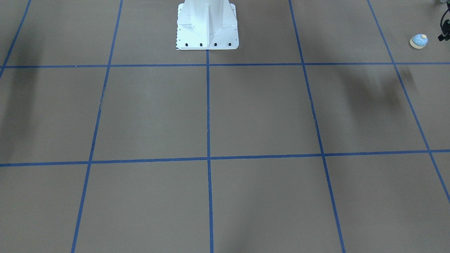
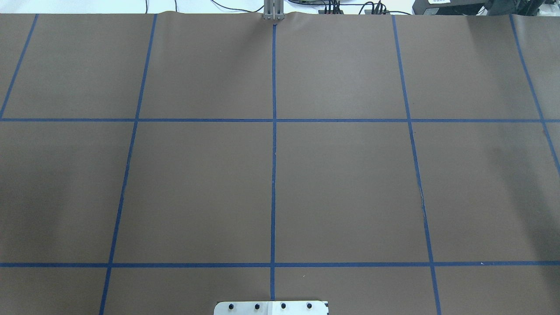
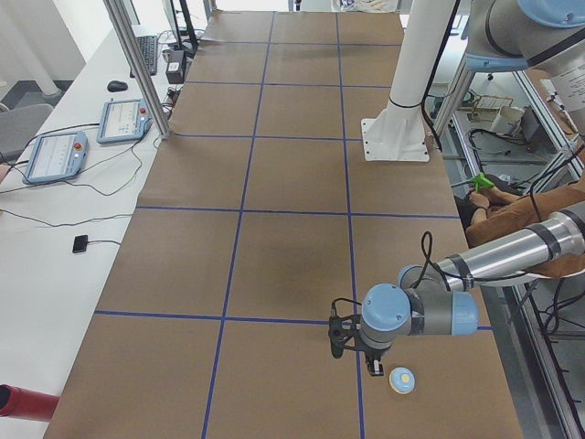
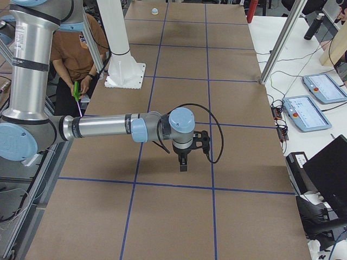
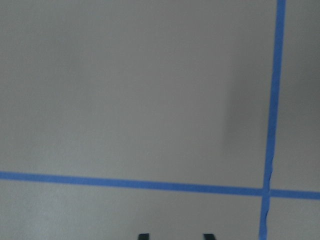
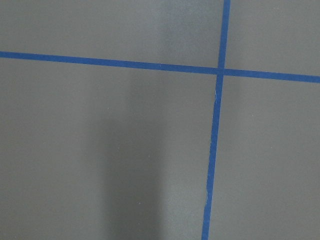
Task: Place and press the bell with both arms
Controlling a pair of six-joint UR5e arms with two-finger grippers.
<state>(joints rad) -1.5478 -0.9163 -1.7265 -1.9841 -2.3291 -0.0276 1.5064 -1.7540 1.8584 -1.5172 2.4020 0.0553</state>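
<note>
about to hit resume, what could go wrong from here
1. The bell sits beside the left gripper but is missing from the left wrist view, so a descent might knock it aside.
2. The right gripper hangs far across the table, so a poor placement may leave the bell beyond its reach.

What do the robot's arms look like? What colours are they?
The left arm and the right arm are shiny grey tubes with round light-blue caps at the joints. The left gripper and the right gripper are small and black, and a thin black cable loops beside each wrist.
</note>
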